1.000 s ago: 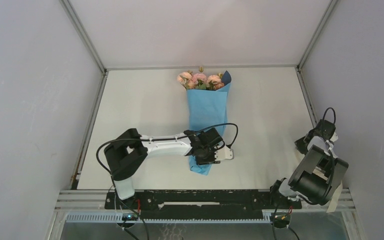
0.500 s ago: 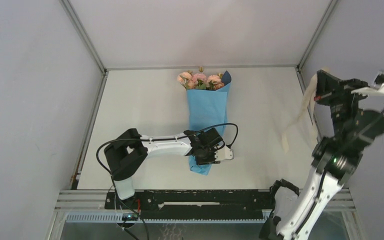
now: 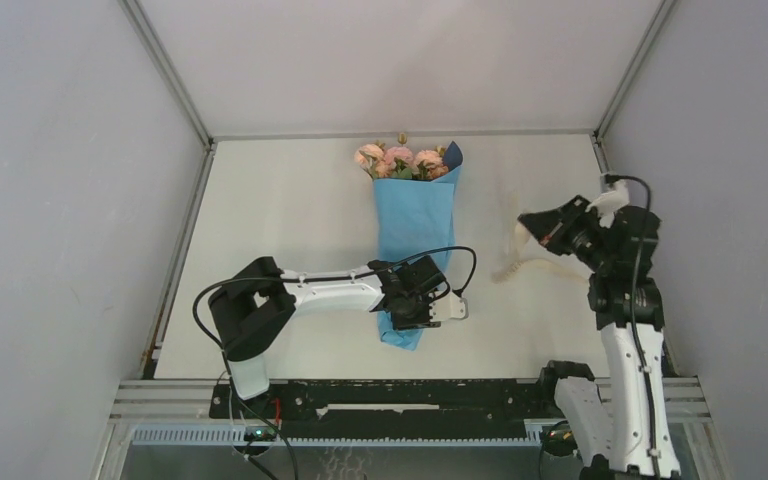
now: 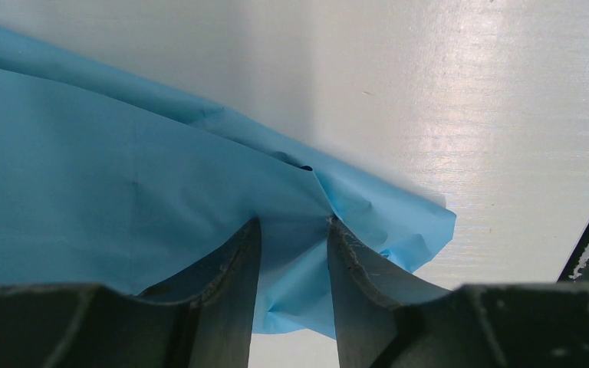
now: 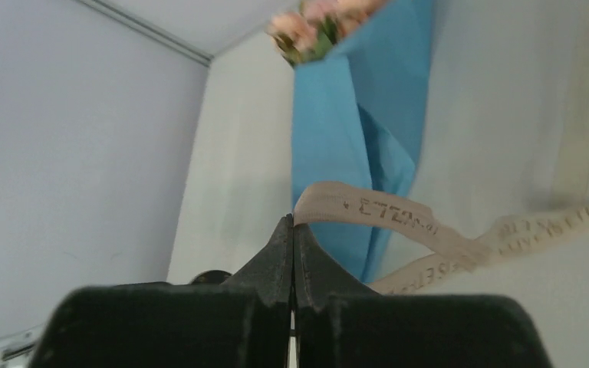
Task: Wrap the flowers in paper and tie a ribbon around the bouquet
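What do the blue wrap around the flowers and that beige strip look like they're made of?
The paper: thin matte light-blue sheet, likely paper; it holds sharp creases and crumples. The ribbon: cream fabric or paper tape, unclear which; flat, limp, with printed characters.

bouquet [image 3: 415, 215] mid-table, bare table [image 3: 280, 225] leftward (walls [image 3: 60, 200] beside)

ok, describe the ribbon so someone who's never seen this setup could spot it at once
On the white table, find the light blue bouquet in the middle, then look to its right at the right gripper. The ribbon is the cream strip pinched in its shut jaws and trailing away: the only narrow, floppy thing there, with dark print.
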Available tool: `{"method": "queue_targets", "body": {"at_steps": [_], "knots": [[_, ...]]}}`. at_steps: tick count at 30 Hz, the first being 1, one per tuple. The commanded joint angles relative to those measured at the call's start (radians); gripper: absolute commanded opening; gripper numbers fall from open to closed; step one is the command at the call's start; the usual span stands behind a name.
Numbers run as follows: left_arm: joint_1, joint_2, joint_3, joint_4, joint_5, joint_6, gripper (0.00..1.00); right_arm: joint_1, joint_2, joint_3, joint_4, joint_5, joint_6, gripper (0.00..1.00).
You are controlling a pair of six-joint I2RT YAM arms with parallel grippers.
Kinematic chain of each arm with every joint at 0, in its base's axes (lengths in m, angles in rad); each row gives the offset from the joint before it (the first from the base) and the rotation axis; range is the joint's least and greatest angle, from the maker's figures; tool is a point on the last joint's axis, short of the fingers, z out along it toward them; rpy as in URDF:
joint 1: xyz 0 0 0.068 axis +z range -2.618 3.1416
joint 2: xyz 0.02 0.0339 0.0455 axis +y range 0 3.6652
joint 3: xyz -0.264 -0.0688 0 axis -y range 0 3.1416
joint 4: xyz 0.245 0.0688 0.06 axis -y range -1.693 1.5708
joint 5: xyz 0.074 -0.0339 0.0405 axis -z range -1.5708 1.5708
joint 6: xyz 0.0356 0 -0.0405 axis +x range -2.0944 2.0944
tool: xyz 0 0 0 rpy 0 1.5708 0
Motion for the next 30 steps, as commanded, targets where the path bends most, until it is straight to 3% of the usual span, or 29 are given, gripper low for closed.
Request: {"method": "queue_targets", "body": {"at_steps": [1, 3, 4, 6, 7, 9, 12, 15, 17, 19, 21, 24, 30], "knots": [[0.004, 0.1, -0.052, -0.019, 0.02, 0.015, 0.43, 0.082, 0.046, -0.009, -0.131, 0.19, -0.072, 0.0], [0.004, 0.101, -0.051, -0.021, 0.02, 0.015, 0.43, 0.039, 0.054, 0.012, -0.251, 0.393, -0.093, 0.0], [0.004, 0.101, -0.05, -0.022, 0.017, 0.015, 0.43, -0.051, 0.045, 0.008, -0.284, 0.449, -0.095, 0.0], [0.004, 0.101, -0.05, -0.021, 0.016, 0.016, 0.44, -0.23, 0.007, -0.03, -0.287, 0.439, -0.094, 0.02], [0.004, 0.101, -0.051, -0.02, 0.016, 0.016, 0.44, -0.319, -0.02, -0.056, -0.271, 0.432, -0.094, 0.08], [0.004, 0.104, -0.05, -0.019, 0.017, 0.017, 0.44, -0.45, -0.029, -0.111, -0.238, 0.441, -0.084, 0.33], [0.004, 0.11, -0.048, -0.019, 0.02, 0.014, 0.44, -0.542, 0.032, -0.131, -0.23, 0.407, -0.032, 0.6], [0.004, 0.11, -0.047, -0.019, 0.021, 0.016, 0.44, -0.441, 0.069, -0.126, -0.174, 0.447, -0.017, 0.82], [0.004, 0.111, -0.045, -0.022, 0.019, 0.015, 0.44, -0.22, 0.108, -0.094, -0.165, 0.613, -0.076, 0.92], [0.004, 0.117, -0.042, -0.024, 0.019, 0.014, 0.44, -0.042, 0.196, -0.055, -0.165, 0.775, -0.183, 0.92], [0.004, 0.123, -0.039, -0.025, 0.021, 0.014, 0.44, 0.105, 0.349, 0.003, -0.186, 0.781, -0.284, 0.93], [0.004, 0.129, -0.037, -0.026, 0.024, 0.013, 0.44, 0.143, 0.679, 0.154, -0.275, 0.63, -0.341, 0.89], [0.004, 0.126, -0.037, -0.029, 0.023, 0.011, 0.44, 0.164, 1.117, 0.408, -0.327, 0.629, -0.451, 0.88]]}}
